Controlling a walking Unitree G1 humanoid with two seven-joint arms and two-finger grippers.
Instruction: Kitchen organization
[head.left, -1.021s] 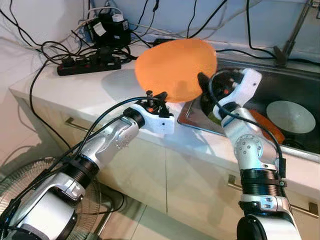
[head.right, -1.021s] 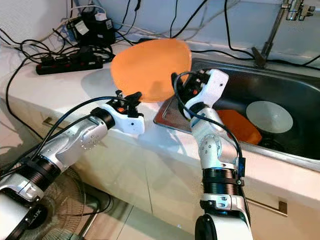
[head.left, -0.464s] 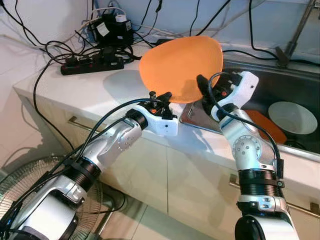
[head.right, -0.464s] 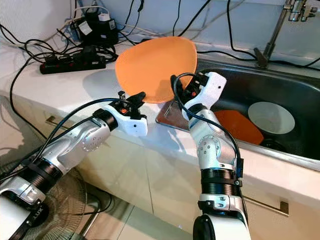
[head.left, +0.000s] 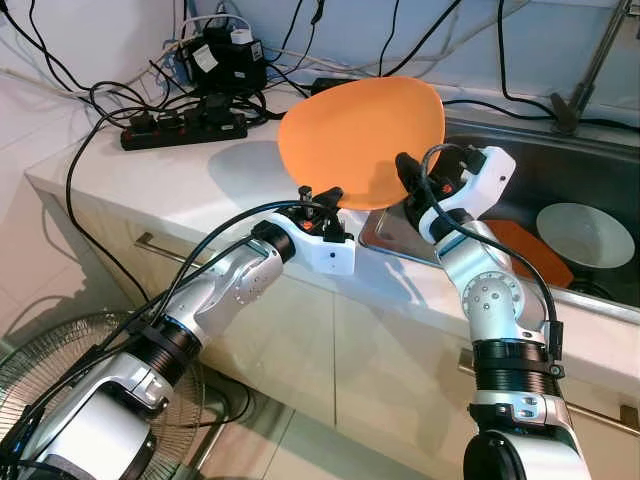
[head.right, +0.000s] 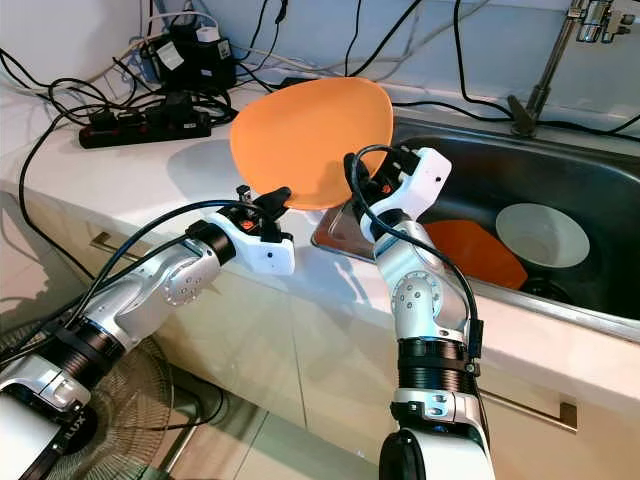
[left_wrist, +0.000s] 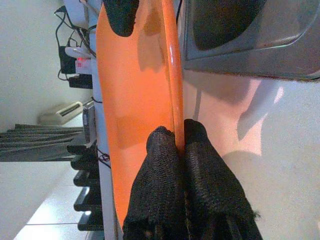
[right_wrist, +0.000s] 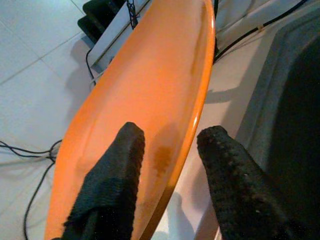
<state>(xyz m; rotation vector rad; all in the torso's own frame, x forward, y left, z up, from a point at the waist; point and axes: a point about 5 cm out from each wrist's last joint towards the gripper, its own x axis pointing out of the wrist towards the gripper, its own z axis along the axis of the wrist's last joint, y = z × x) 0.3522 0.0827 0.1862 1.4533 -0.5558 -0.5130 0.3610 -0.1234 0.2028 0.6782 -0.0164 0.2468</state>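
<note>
While both arms reach over the front edge of the white counter (head.left: 180, 175), an orange plate (head.left: 362, 140) hangs tilted in the air above the counter's corner beside the steel sink (head.right: 560, 180), its face turned toward the robot and its upper rim leaning back toward the wall. At the plate's lower rim the left gripper (left_wrist: 176, 142) is clenched on the edge, one black finger on each face, as the left wrist view shows plainly. On the plate's sink-side edge the right gripper (right_wrist: 167, 150) straddles the rim with its fingers (right_wrist: 112, 175) spread, one pad held clear in front of the orange face and the other standing off behind the rim, apart from it. Bare counter lies under and to the left of the plate; farther back a black power strip (head.left: 185, 128) and tangled cables (head.left: 95, 100) crowd the wall. Inside the sink sit a second orange dish (head.right: 475, 250) and a pale bowl (head.right: 540, 235), well apart from the raised plate
</note>
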